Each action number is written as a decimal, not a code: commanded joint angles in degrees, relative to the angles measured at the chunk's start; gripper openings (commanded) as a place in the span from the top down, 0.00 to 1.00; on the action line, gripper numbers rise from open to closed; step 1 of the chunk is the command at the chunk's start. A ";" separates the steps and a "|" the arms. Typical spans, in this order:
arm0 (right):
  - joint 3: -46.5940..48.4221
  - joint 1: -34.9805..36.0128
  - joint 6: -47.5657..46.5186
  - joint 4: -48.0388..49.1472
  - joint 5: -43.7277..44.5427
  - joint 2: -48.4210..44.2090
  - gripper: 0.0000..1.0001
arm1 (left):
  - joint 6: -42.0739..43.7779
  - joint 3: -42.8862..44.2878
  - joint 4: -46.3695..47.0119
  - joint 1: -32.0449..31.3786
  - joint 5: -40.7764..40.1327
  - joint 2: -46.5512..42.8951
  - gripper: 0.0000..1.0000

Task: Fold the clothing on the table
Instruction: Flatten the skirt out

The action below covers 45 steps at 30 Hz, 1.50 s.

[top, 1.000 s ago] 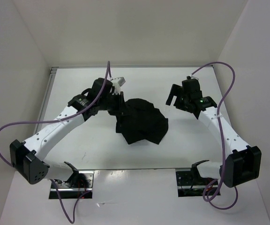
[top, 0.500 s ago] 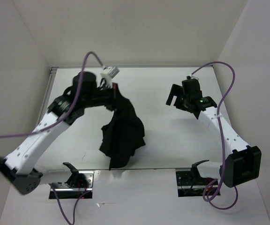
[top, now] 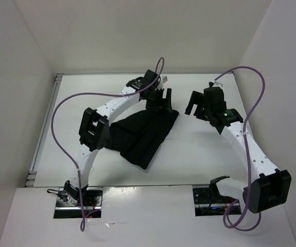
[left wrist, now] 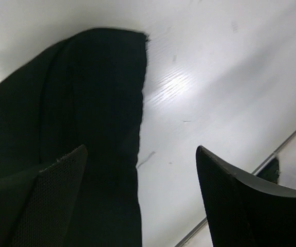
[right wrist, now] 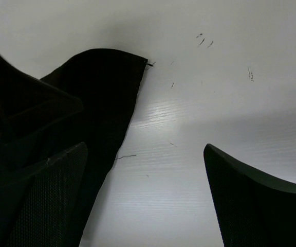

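Found the clothing [top: 143, 136] lying on the desk [top: 204, 154] as a dark, rumpled, elongated heap, its far corner reaching just under the left end effector [top: 164, 100] and its bulk trailing back from there toward that arm's base. Saw the left end effector poised over that corner with both fingers spread wide and nothing clamped between them. Confirmed as much from the left wrist: left end effector [left wrist: 140, 152] gaping, bare desk [left wrist: 215, 77] showing through most of the gap, the clothing [left wrist: 86, 103] lying flat below and beyond the finger [left wrist: 50, 195] on that view's left side, with a straight edge running down through the gap and a squared corner out ahead of the fingertips. Could not tell whether that finger touched the cloth. Noted the right end effector [top: 195, 109] near the left one, just off the clothing's corner and over bare desk, likewise spread wide and holding nothing. Saw the same from the right wrist: right end effector [right wrist: 145, 149] open over white desk [right wrist: 215, 92], the clothing [right wrist: 104, 82] ahead of and beside one finger [right wrist: 45, 195], its corner ending ahead of the gap, a loose thread [right wrist: 126, 156] straying from its edge into the gap. Noted a purple cable [top: 240, 68] arching over the right arm, behind its end effector
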 commanded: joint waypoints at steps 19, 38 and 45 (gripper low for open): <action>5.45 -6.30 8.22 18.30 -19.25 32.02 0.48 | 0.01 -40.70 6.92 1.04 -14.24 -43.10 0.07; 7.92 -5.25 14.46 26.04 -22.86 44.60 1.00 | 26.34 -46.93 3.31 -3.61 -38.39 -49.70 0.07; 7.30 -4.72 14.46 26.04 -22.60 43.99 1.00 | 34.11 -48.26 5.52 -6.78 -41.58 -45.32 0.07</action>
